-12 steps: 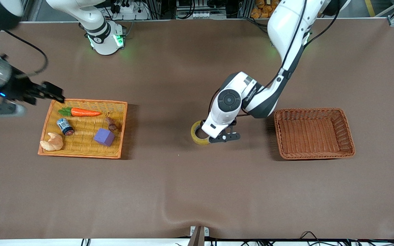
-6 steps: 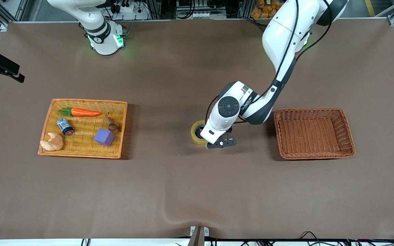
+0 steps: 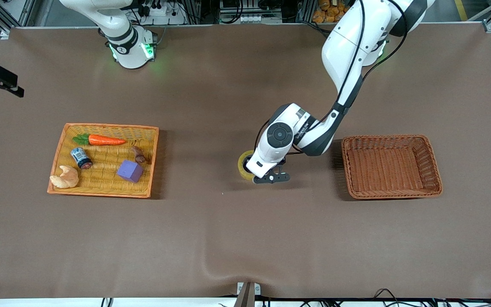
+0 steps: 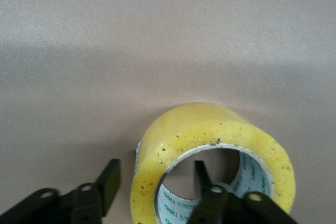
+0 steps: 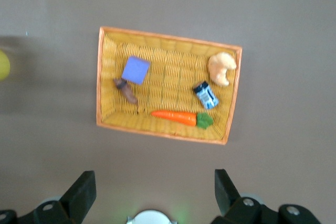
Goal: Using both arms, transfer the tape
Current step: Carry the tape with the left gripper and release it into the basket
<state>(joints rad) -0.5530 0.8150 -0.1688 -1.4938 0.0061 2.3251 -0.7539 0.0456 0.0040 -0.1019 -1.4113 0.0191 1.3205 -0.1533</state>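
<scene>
The tape (image 3: pixel 244 165) lay flat on the table (image 3: pixel 245 238), its hole facing up, between the yellow tray (image 3: pixel 104 192) and the brown basket (image 3: pixel 391 166). The left gripper (image 3: pixel 267 178) straddled its wall, one finger (image 4: pixel 202 174) inside the core, jaws partly apart. The right gripper (image 5: pixel 152 192) waited wide open high over the tray.

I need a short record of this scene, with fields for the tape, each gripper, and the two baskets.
tape: yellowish roll lying flat on the table between the baskets
left gripper: down at the roll, one finger in its hole, one outside the wall
right gripper: open, high over the table
yellow basket: holds carrot, can, croissant, purple cube
brown basket: empty
</scene>
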